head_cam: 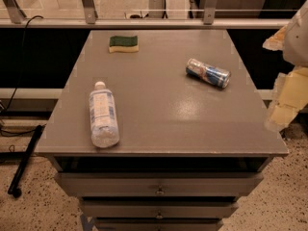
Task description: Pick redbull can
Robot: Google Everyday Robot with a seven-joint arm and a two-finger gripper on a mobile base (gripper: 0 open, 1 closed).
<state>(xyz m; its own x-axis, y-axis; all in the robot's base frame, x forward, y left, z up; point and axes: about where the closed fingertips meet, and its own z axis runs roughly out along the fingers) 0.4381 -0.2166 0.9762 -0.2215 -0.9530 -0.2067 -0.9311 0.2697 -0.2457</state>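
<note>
The redbull can (208, 73) lies on its side on the grey table top (159, 114), toward the right back part, blue and silver with its silver top pointing left. My gripper (283, 110) shows as a pale blurred shape at the right edge of the view, beside the table's right side. It is to the right of the can and a little nearer the front, well apart from it and holding nothing that I can see.
A clear plastic water bottle (103, 114) with a white cap lies on its side at the front left. A green and yellow sponge (123, 44) sits at the back left. Drawers (159, 186) are under the top. A rail (144, 22) runs behind the table.
</note>
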